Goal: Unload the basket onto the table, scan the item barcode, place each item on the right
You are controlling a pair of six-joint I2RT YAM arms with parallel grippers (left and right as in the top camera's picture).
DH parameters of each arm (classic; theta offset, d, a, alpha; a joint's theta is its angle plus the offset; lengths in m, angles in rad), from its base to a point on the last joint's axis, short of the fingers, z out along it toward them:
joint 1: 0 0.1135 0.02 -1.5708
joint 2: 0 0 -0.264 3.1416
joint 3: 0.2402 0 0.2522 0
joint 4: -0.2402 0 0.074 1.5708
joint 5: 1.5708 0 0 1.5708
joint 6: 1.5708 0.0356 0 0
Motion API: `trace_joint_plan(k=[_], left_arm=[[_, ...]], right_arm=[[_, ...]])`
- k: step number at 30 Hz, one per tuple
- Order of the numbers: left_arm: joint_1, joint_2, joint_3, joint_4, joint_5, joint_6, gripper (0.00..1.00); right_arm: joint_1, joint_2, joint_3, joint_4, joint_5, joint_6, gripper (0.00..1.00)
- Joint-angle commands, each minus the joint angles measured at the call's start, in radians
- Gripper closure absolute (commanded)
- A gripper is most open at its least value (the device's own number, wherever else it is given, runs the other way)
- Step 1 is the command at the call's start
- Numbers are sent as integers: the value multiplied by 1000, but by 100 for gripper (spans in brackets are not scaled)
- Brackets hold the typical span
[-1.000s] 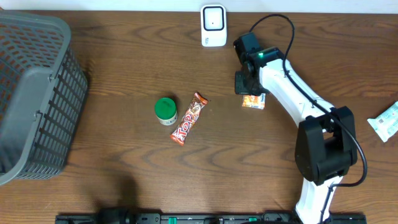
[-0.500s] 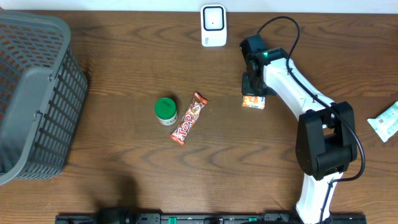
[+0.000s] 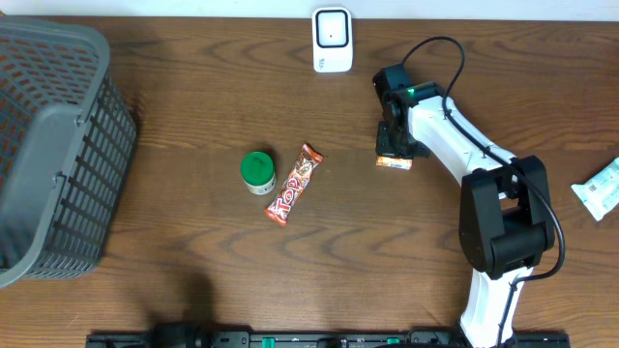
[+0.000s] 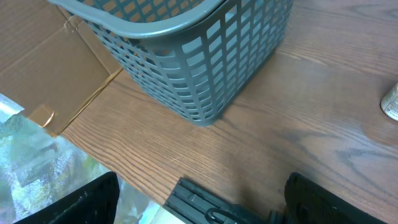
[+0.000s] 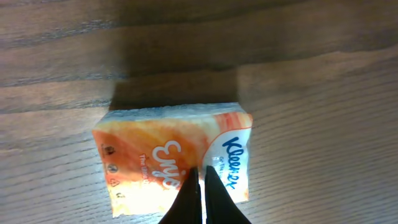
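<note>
**Overhead view.** My right hand (image 3: 395, 141) covered most of the tissue pack (image 3: 395, 163). Only an orange strip of it showed, lying flat on the tabletop (image 3: 193, 290), nearer to me than the white scanner (image 3: 331, 40) and to its right. A white packet (image 3: 598, 188) was cut off by the right edge of the view. My left hand did not appear in this view.

**Right wrist view.** The fingertips were pressed together with no gap, poised over the pack's middle. I could not tell whether they touched it.

**Left wrist view.** My left hand (image 4: 199, 202) stood spread wide and held nothing. Its dark fingers (image 4: 81, 202) were cropped at the lower corners. The grey basket (image 4: 205, 56) ran out of view at the top, and the green-lidded can (image 3: 257, 170) showed only as a sliver.

**Surface and room.** The tabletop was dark wood grain. Cardboard (image 4: 43, 56) lay beyond its edge, beside a blurred, shiny patch I could not identify.
</note>
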Motion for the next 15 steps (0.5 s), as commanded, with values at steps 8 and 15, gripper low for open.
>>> trace_joint_plan(k=[8,15], left_arm=[[2,-10,3,-77,-6,-6,15],[2,-10,3,-78,-6,-6,14]], right_arm=[[-6,12,-45,26,-31,17,99],[-9,-13,6,-40,-31,16,99]])
